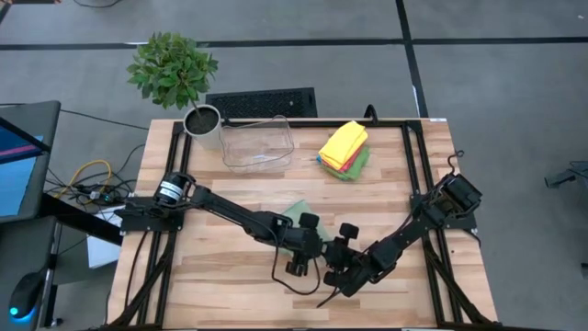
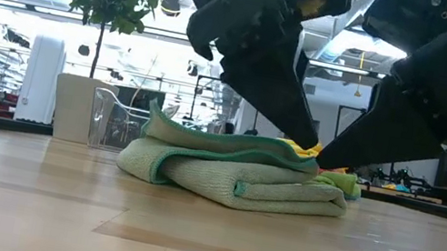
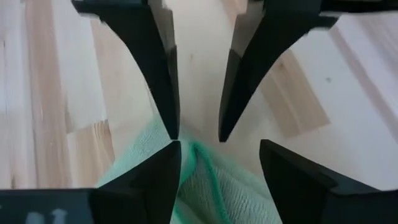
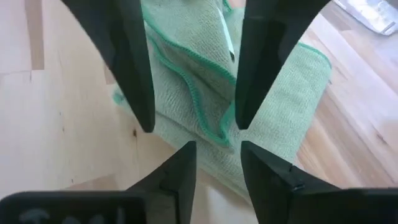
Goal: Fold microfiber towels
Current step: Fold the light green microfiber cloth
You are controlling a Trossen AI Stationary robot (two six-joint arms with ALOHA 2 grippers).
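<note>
The pale green towel (image 2: 238, 176) lies part-folded while the left gripper (image 3: 198, 138) and right gripper (image 4: 194, 127) hover over it with jaws apart, holding nothing; next, probably pinching an edge for another fold.

One sage towel (image 1: 296, 212), one towel stack (image 1: 344, 149) — one bin (image 1: 258, 143), one plant (image 1: 172, 69)

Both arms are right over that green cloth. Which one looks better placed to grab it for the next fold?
Probably the right gripper: its open fingers hang over the pale green towel's folded edges. The left gripper, also open, sits at the towel's corner, mostly over bare table.
</note>
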